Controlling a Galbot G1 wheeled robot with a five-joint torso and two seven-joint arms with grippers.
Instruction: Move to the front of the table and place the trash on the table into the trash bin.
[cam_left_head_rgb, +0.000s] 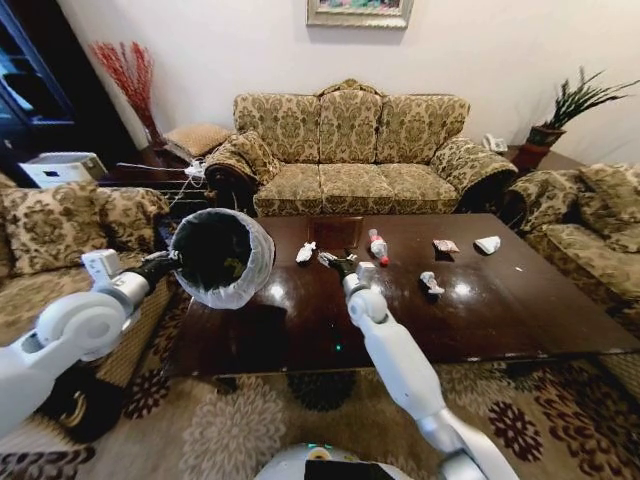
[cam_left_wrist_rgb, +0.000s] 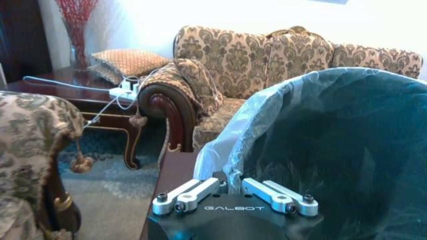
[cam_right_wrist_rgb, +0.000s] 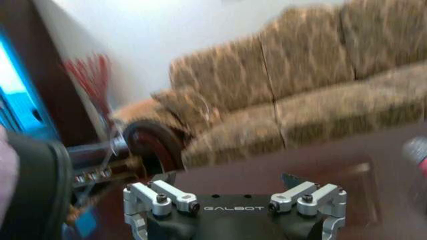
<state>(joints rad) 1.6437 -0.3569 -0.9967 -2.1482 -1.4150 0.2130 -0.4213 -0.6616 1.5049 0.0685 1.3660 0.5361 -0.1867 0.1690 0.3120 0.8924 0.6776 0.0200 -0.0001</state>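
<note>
The trash bin (cam_left_head_rgb: 222, 255), black inside with a white bag over its rim, hangs tilted above the left end of the dark glossy table (cam_left_head_rgb: 500, 320). My left gripper (cam_left_head_rgb: 172, 258) is shut on its rim; the left wrist view shows the gripper (cam_left_wrist_rgb: 230, 182) pinching the bagged rim of the bin (cam_left_wrist_rgb: 333, 150). My right gripper (cam_left_head_rgb: 335, 262) stands open low over the table's middle, between a white paper wad (cam_left_head_rgb: 305, 252) and a small clear bottle with a red label (cam_left_head_rgb: 377, 246). Further right lie a crumpled scrap (cam_left_head_rgb: 430, 283), a wrapper (cam_left_head_rgb: 446, 245) and a white wad (cam_left_head_rgb: 487, 244).
A patterned sofa (cam_left_head_rgb: 350, 150) stands behind the table, with armchairs at the left (cam_left_head_rgb: 60, 230) and right (cam_left_head_rgb: 590, 230). A side table with cables (cam_left_wrist_rgb: 100, 95) is at the back left. Patterned carpet (cam_left_head_rgb: 240, 420) lies in front.
</note>
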